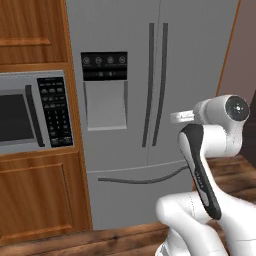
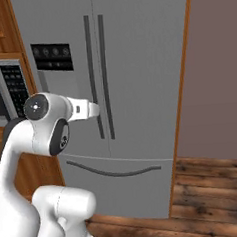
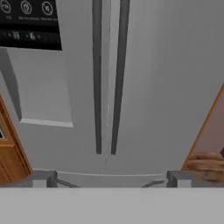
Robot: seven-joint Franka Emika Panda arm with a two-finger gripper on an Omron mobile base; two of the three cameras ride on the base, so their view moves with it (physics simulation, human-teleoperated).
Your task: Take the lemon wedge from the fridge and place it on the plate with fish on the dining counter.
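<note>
closed fridge doors stand between the arm and the shelves

the fridge (image 1: 150, 100) fills the wall ahead, tall and grey, with both upper doors shut and the seam between them running straight down. two long dark bar handles (image 1: 156, 85) hang side by side along that seam, and a curved dark handle (image 1: 142, 178) crosses the drawer front below them. a black dispenser panel (image 1: 104, 66) with a pale recess under it sits on the left door.

the fingers (image 3: 112, 178) stand wide apart, holding nothing, their two grey tips (image 3: 43, 178) framing the lower ends of the bar handles in the hand view, short of the doors and not touching them. the white arm (image 2: 46, 125) is raised with its wrist pointing at the fridge front.

left of the fridge a steel microwave (image 1: 32, 112) with a dark keypad is built into wooden cabinets (image 1: 40, 200). on the right a wooden trim strip (image 2: 182, 101) edges the fridge, then a plain brownish wall (image 2: 217, 68). the floor (image 2: 210, 189) is dark wood planks.
</note>
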